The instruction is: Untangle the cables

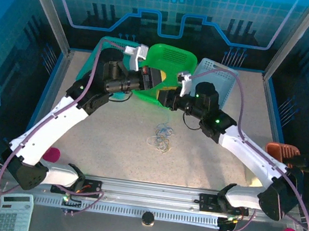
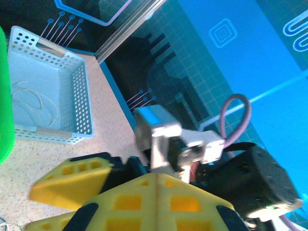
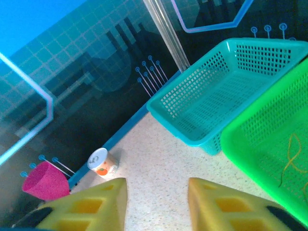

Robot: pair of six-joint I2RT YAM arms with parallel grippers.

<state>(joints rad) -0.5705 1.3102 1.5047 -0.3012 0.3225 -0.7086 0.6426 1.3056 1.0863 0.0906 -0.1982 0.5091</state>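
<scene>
The cables (image 1: 162,139) lie in a small loose clump of white, blue and yellowish loops on the speckled table, in front of both grippers, with one strand held up in my left gripper. My left gripper (image 1: 154,87) hovers above the table by the green basket; in the left wrist view its yellow fingers (image 2: 130,197) are pressed together. My right gripper (image 1: 166,98) faces it almost tip to tip. In the right wrist view it is open (image 3: 157,192) over bare table.
Three baskets stand at the back: teal (image 3: 226,96), green (image 3: 269,134) with a thin yellowish cord inside, and light blue (image 2: 43,96) holding a thin white cord. A small can (image 3: 102,163) and a pink cup (image 3: 45,183) sit at the left edge.
</scene>
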